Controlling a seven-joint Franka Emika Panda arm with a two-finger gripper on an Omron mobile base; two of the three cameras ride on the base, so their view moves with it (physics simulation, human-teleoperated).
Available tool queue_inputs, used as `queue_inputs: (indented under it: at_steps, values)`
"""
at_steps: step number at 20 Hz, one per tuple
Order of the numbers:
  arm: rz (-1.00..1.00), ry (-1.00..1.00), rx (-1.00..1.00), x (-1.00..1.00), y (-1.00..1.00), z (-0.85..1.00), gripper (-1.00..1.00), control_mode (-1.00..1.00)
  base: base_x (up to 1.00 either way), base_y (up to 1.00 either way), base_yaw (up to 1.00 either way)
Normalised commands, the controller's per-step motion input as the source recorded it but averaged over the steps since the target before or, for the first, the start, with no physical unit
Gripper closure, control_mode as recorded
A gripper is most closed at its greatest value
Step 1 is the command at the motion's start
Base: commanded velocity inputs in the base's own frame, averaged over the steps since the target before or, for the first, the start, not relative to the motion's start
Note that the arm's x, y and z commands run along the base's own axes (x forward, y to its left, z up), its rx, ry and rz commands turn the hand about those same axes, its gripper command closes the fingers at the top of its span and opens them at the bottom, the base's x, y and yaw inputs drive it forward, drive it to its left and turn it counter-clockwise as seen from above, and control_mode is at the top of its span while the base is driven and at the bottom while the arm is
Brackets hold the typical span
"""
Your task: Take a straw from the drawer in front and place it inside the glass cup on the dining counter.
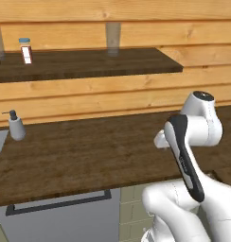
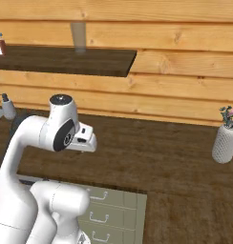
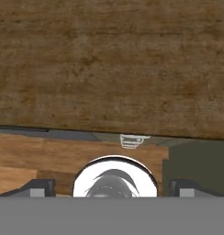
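Round, glossy part of the white arm (image 3: 114, 176) at six o'clock, between widely parted gripper (image 3: 113, 187) fingertips. Holding nothing. Grainy dark-plank dining counter (image 3: 109, 69) toward twelve.

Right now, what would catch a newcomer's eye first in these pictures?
The big white arm folded low at the front of the dark wood counter. Then the flower vase at the counter's right end, and the soap dispenser at its left.

You have a wide bare stretch of counter (image 1: 89, 151) to pass over. A soap bottle (image 1: 15, 125) stands at nine o'clock, a flower vase (image 2: 226, 140) at three o'clock, and a shelf (image 1: 84, 64) hangs at twelve.
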Motion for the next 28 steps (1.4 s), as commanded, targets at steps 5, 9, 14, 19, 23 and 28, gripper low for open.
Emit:
queue_inputs:
  at_steps: [5, 9, 14, 19, 23, 28]
  values:
    - [0.00, 0.00, 0.00, -0.29, 0.00, -0.05, -1.00, 1.00, -0.51, 0.02, 0.00]
    - [0.00, 0.00, 0.00, 0.00, 0.00, 0.00, -1.00, 1.00, -0.88, 0.17, 0.00]
    - [0.00, 0.00, 0.00, 0.00, 0.00, 0.00, -1.00, 1.00, -0.70, 0.33, 0.00]
    - [0.00, 0.00, 0.00, 0.00, 0.00, 0.00, -1.00, 1.00, -0.52, 0.63, -0.06]
    - [0.00, 0.00, 0.00, 0.00, 0.00, 0.00, -1.00, 1.00, -0.25, 0.70, -0.12]
    - [0.00, 0.00, 0.00, 0.00, 0.00, 0.00, -1.00, 1.00, 0.00, 0.71, -0.13]
